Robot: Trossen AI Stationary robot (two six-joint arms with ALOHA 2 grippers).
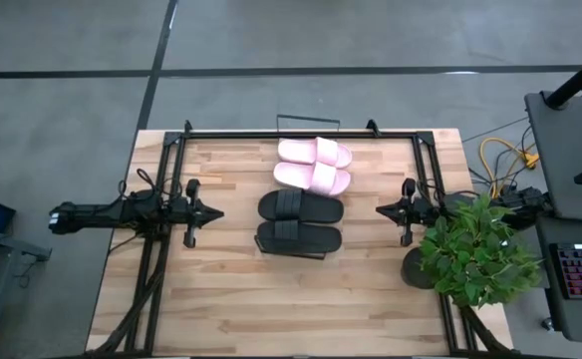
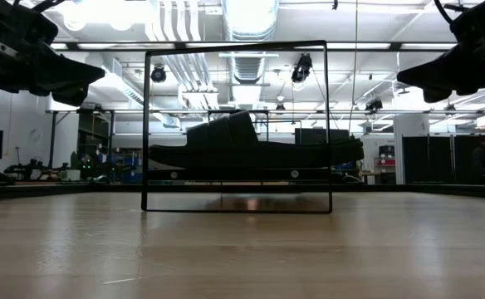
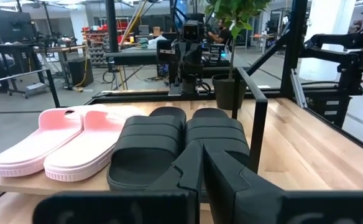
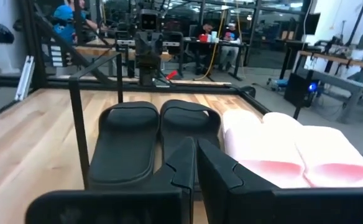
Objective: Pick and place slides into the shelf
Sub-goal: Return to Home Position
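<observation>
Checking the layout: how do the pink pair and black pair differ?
Colour: pink pair pale, black pair dark. Pink lies farther back, black nearer the front. Pink straps sit toward the plant, black straps away from it. Both lie flat on the shelf.

Four slides were counted: two pink slides and two black slides. Quantities of remaining items:

- One shelf
- One bench
- One potted plant
- Two grippers: left gripper, right gripper

slides: four side by side on shelf | shelf: mid-table, between left fingers and right fingers
</observation>
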